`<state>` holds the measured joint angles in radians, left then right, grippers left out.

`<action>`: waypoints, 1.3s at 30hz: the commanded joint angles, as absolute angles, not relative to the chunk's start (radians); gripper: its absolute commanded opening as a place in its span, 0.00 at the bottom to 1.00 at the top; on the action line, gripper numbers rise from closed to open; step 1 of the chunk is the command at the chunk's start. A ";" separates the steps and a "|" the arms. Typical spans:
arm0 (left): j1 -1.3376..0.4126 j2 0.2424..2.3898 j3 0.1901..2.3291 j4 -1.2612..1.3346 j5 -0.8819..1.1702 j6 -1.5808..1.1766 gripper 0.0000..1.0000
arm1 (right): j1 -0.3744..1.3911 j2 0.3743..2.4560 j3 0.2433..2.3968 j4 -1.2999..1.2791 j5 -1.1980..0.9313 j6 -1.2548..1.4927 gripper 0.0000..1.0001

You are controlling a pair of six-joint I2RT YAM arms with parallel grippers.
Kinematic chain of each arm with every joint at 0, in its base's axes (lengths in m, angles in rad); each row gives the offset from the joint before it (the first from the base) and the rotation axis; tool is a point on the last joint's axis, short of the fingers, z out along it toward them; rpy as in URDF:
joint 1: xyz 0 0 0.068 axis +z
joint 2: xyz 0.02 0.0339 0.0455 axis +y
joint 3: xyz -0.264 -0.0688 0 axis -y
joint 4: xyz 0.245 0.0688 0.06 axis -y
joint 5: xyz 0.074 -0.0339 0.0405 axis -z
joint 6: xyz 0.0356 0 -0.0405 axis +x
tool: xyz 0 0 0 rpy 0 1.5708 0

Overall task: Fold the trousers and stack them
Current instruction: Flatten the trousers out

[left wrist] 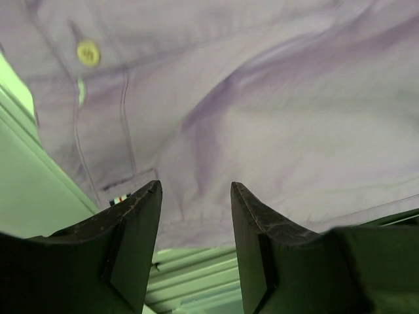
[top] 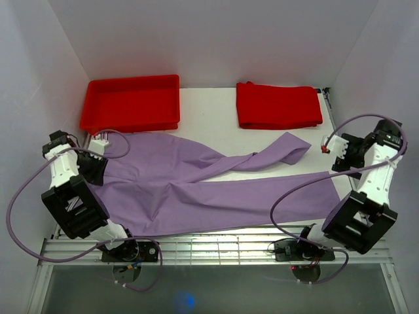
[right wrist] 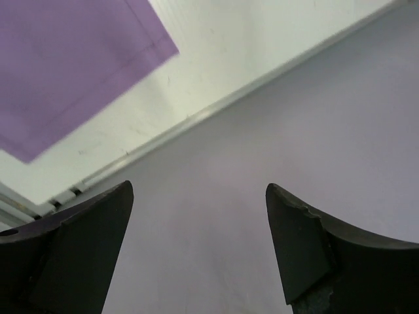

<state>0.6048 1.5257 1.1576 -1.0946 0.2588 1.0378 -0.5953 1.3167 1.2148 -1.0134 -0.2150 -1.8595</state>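
The lilac trousers (top: 196,193) lie spread across the table, waist at the left and legs running right. One leg bends up toward the back right and ends near the red folded cloth. My left gripper (top: 97,157) is at the waist end. In the left wrist view it (left wrist: 195,184) stands open just short of the waistband (left wrist: 216,111), which has a yellow-green button (left wrist: 88,53), and nothing sits between the jaws. My right gripper (top: 330,147) hovers past the leg ends. It (right wrist: 200,186) is wide open and empty, with a leg hem (right wrist: 65,65) at the upper left.
A red tray (top: 131,103) stands at the back left. A folded red cloth (top: 278,104) lies at the back right. White walls close in on both sides. A slatted metal strip (top: 216,248) runs along the near edge by the arm bases.
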 commanded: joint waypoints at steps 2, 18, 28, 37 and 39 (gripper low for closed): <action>0.485 1.489 1.238 -1.089 0.411 0.922 0.57 | -0.416 1.426 1.242 -1.054 -0.232 -1.448 0.86; 0.207 1.801 1.463 -0.928 0.491 0.608 0.57 | -0.157 2.149 2.123 -1.147 -0.298 -1.117 0.95; 0.204 1.881 1.345 -0.865 0.390 0.548 0.56 | -0.009 2.080 1.763 -1.065 -0.241 -1.181 0.89; 0.204 1.812 1.270 -0.856 0.379 0.551 0.56 | -0.031 1.976 1.775 -1.072 -0.228 -1.190 0.08; 0.204 1.804 1.267 -0.854 0.376 0.545 0.56 | -0.041 1.926 1.830 -1.062 -0.265 -1.175 0.08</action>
<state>0.2028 1.8793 1.2766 -0.8715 0.3771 0.5556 -0.0196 2.0598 1.7184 -1.0649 -0.2211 -1.1862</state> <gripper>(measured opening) 0.558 0.087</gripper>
